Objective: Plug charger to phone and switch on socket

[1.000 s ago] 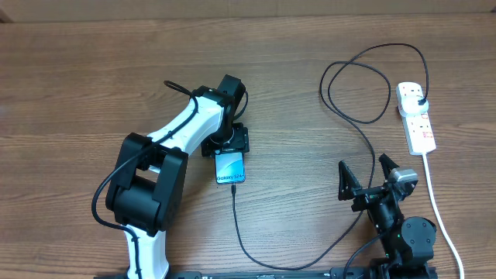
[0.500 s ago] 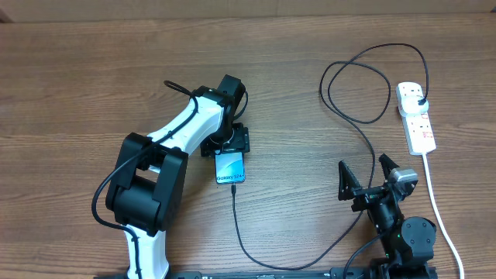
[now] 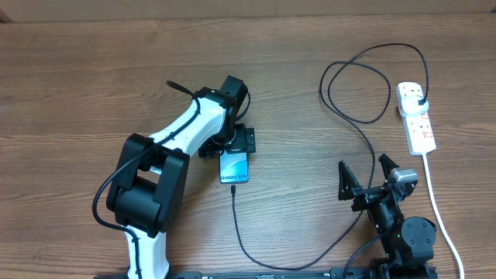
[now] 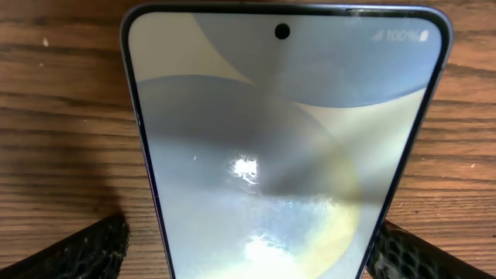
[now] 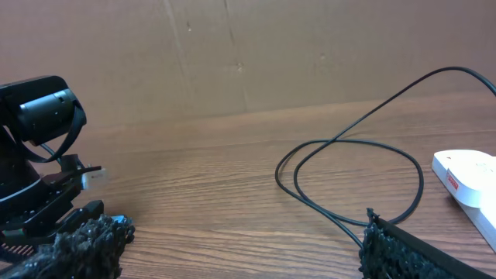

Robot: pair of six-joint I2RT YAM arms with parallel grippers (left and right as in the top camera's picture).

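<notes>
right tool [image 3: 362,164]: nearest the edge of the brown wood-grain bench [image 3: 77,77]. It's spread wide with nothing in it and touches nothing. The black pads look rough and crumbly in its own camera.
charger: long thin black cable [image 3: 235,213], glossy and round. It runs from just left of the right tool along the near edge of the bench, then up to the phone's lower edge. The small tip meets the phone there, but it's too small to tell how far in it sits.
phone: slim rectangular smartphone [image 3: 234,168] lying flat mid-bench, screen up. The glass is lit pale blue and white, with a black bezel, rounded corners and glare spots.
left tool [image 3: 229,147]: released, straddling the phone's far end. Its mesh-textured black fingers [image 4: 77,248] sit on either side. The one on the left of its camera view is clearly off the phone's edge; the other is right beside it, and I can't tell if it touches.
socket: white elongated plastic power strip [image 3: 416,118] with red marks, far right, well apart from the phone. The charger's white plug sits in its far outlet.
cord: thick white cord [image 3: 434,194] leaving the strip's near end.
</notes>
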